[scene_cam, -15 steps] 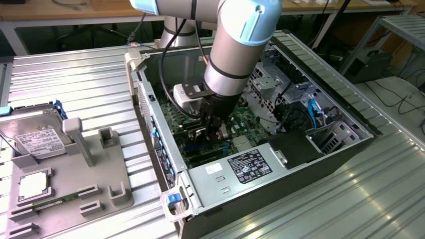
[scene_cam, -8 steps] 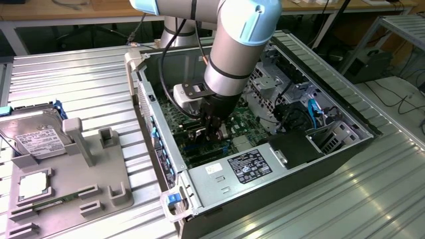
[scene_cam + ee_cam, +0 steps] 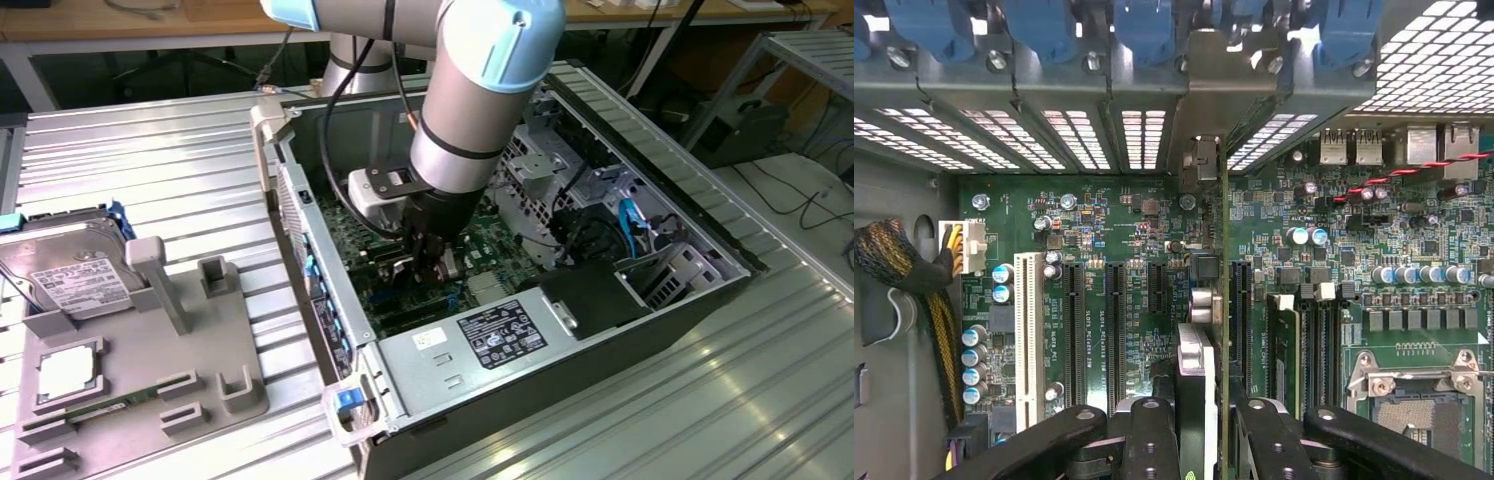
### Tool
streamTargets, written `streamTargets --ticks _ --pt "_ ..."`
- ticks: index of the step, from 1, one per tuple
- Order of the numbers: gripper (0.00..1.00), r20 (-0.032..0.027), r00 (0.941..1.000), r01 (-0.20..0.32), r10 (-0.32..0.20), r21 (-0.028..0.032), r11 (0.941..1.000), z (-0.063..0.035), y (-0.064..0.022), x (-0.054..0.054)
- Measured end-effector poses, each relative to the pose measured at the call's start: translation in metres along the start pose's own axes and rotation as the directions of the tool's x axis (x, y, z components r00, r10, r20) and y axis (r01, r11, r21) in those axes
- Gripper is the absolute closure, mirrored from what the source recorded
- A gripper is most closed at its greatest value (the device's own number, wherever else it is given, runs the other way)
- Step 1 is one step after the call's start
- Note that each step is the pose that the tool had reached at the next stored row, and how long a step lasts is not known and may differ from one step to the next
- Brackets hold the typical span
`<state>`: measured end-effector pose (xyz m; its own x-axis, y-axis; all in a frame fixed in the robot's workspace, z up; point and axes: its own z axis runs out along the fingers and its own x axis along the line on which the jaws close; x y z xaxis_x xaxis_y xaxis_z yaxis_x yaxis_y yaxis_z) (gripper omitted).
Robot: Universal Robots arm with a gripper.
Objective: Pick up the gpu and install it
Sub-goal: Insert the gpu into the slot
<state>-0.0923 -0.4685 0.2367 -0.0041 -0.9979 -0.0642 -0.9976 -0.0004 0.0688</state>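
Note:
My gripper [image 3: 430, 258] reaches down into the open computer case [image 3: 694, 235], shut on the gpu [image 3: 449, 270], a dark card held upright over the green motherboard [image 3: 514, 245]. In the wrist view the gpu [image 3: 1195, 375] appears edge-on between my black fingers [image 3: 1152, 440]. It runs along an expansion slot [image 3: 1238, 310], and its silver end bracket [image 3: 1200, 160] sits against the case's rear slot openings. I cannot tell whether the card's edge sits fully in the slot.
Black slots [image 3: 1112, 320] and a white slot [image 3: 1029, 330] lie beside the card, and a memory stick [image 3: 1284, 350] and the processor socket [image 3: 1419, 380] on its other side. The power supply [image 3: 494, 340] fills the case's near end. A hard drive [image 3: 67, 275] rests on a grey fixture [image 3: 200, 370] at the exterior view's left.

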Motion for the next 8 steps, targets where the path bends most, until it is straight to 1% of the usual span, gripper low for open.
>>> streamTargets --ticks 5,7,8 --pt "0.72 -0.0004 1.0000 0.000 0.000 -0.0001 1.0000 0.0014 0.0005 -0.0008" --pt "0.72 0.0008 1.0000 0.001 -0.001 0.0002 1.0000 0.0036 0.0006 -0.0016" --pt "0.72 -0.0002 1.0000 0.001 -0.001 -0.0001 1.0000 0.0044 0.0006 -0.0019"
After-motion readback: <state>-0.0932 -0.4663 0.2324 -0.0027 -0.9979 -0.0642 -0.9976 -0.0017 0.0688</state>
